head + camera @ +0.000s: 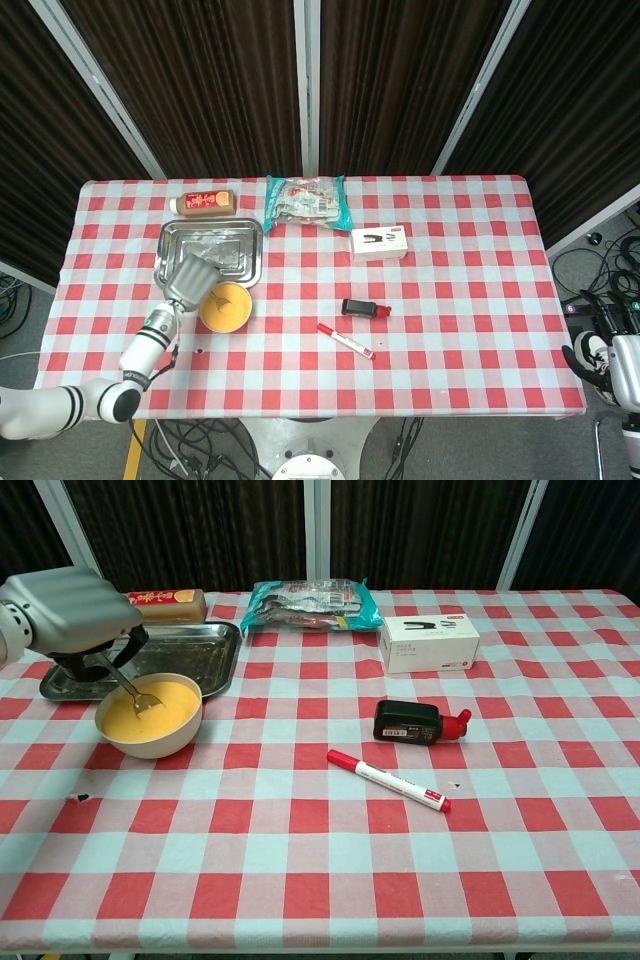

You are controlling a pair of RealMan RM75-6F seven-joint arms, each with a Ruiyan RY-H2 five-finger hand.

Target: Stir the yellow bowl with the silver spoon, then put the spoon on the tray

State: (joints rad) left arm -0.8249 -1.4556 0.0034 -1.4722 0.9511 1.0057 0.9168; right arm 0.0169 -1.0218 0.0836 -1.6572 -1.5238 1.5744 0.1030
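One hand stirs, spoon in the bowl

The left hand point(75, 610) grips the silver spoon point(133, 691), its head dipped in the yellow bowl point(150, 716), just in front of the tray point(190, 650). Further right lie a snack bag point(310, 602), black bottle point(412, 721), red marker point(388, 779) and white box point(428, 643). The right hand shows only in the head view.

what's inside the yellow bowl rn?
In the yellow bowl there is an orange-yellow filling, and the silver spoon has its tip in it, its handle held by the left hand. The chest view shows both. What lies beneath the filling's surface is covered.
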